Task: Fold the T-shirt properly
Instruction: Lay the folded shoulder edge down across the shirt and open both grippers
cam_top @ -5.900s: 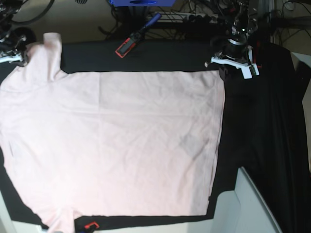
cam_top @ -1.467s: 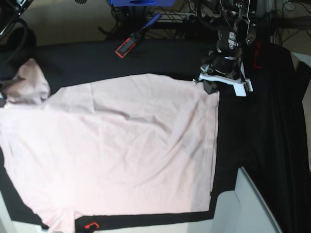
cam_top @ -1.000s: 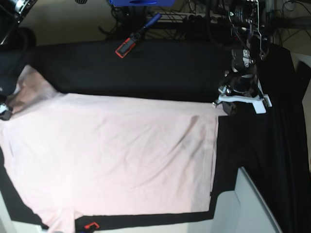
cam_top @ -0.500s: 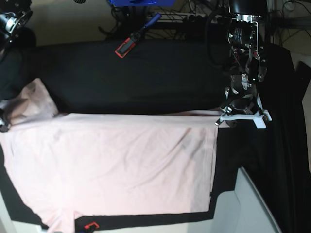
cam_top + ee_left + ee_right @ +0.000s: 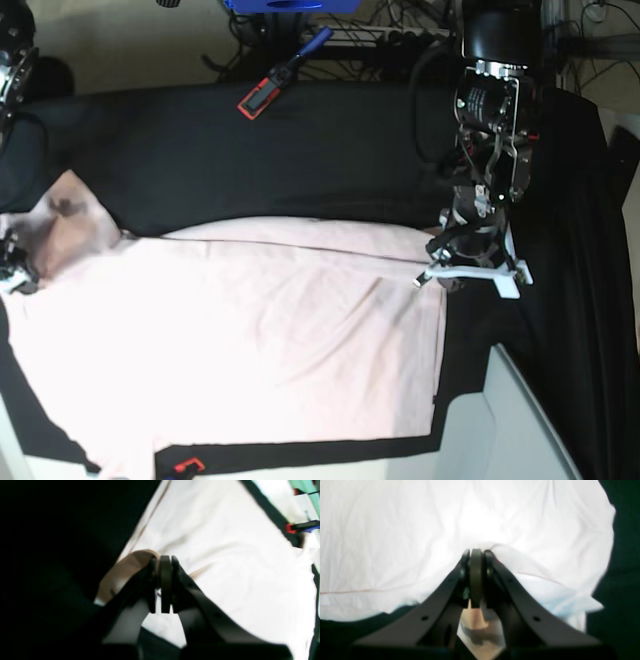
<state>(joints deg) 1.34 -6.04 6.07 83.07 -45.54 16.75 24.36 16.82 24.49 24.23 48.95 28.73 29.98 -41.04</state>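
The T-shirt [image 5: 240, 330] lies spread over the black cloth [image 5: 300, 150], with its far edge doubled over toward the near side, so a narrow strip of folded fabric shows along the top of the pink area. That layout fits a lengthwise fold in progress, with each arm carrying one end of the far edge across the body of the shirt. The left gripper [image 5: 470, 262] sits at the shirt's right-hand corner in the base view, and its wrist camera shows the jaws pressed together on a small curl of fabric. The right gripper [image 5: 476, 555] is at the opposite end, by the sleeve; its wrist view shows the jaws closed on a raised pinch of cloth, though in the base view only a sliver of it appears at the frame edge, so its exact hold is hard to judge there. The left arm reaches down from the back of the table, its wrist bent so the fingers point at the cloth. A red and black clamp [image 5: 262, 97] lies well apart on the far side.
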